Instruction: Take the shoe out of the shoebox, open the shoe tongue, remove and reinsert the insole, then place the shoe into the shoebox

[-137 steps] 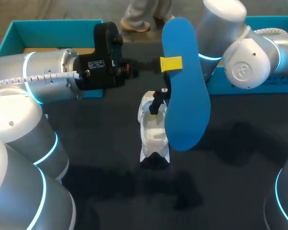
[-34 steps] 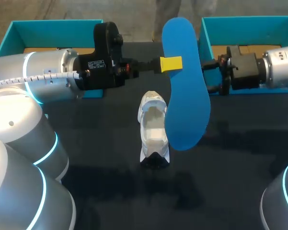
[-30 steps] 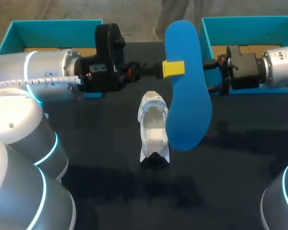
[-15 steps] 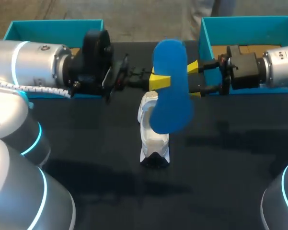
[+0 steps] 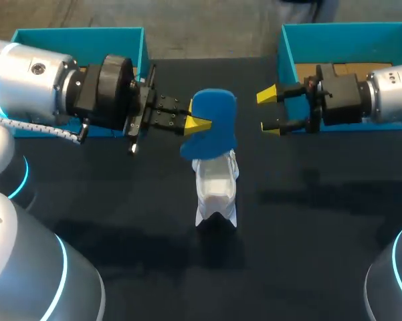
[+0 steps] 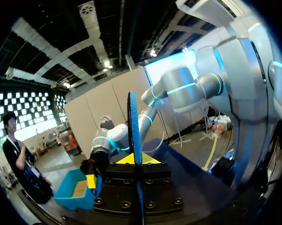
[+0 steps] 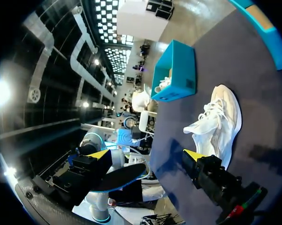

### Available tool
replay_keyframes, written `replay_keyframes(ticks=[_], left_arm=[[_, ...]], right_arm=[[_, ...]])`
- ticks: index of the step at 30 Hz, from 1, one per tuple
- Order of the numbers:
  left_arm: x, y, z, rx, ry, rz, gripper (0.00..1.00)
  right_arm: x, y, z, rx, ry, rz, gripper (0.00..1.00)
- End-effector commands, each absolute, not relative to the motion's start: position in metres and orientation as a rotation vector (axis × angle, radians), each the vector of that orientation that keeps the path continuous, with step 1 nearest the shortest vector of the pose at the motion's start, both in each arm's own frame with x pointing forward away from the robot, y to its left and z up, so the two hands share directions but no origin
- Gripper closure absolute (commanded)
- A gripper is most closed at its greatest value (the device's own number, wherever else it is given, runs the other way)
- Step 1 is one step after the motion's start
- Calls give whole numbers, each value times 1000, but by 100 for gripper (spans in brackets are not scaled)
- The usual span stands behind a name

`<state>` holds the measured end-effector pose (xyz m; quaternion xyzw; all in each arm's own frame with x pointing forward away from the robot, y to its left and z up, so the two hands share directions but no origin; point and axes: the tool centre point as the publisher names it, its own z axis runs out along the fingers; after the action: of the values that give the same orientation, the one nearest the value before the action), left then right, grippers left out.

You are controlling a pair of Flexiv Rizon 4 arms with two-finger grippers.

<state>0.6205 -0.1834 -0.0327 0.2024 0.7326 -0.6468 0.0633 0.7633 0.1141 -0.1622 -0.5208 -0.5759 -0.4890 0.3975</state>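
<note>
left tool (image 5: 199, 122) grips insole (image 5: 217, 127) | shoe (image 5: 216, 188) beneath | right tool (image 5: 269, 112) spread

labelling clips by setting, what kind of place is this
Probably a robot lab bench for shoe-handling trials: a black table, two teal shoeboxes at its back, and the left end effector gripping a blue insole over a white shoe.

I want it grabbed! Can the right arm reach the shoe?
Probably yes: nothing stands between the open right gripper and the shoe, but the blue insole in the left gripper covers its top.
</note>
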Motion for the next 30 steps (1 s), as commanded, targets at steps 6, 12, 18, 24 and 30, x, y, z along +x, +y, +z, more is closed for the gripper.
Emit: replay_keyframes(ticks=[6,12,18,24,30], left_arm=[[638,-186,-33,1005,1976,-1696,100],[642,-185,-35,1020,1919,-1669,100],[642,-185,-35,1020,1919,-1669,100],[642,-185,-35,1020,1919,-1669,100],[640,-182,-48,1096,1943,-1579,100]], right_arm=[[764,116,-162,-1322,-1459,-1237,0],[764,116,-162,-1322,-1459,-1237,0],[764,116,-162,-1322,-1459,-1237,0],[764,116,-162,-1322,-1459,-1237,0],[764,116,-162,-1322,-1459,-1237,0]])
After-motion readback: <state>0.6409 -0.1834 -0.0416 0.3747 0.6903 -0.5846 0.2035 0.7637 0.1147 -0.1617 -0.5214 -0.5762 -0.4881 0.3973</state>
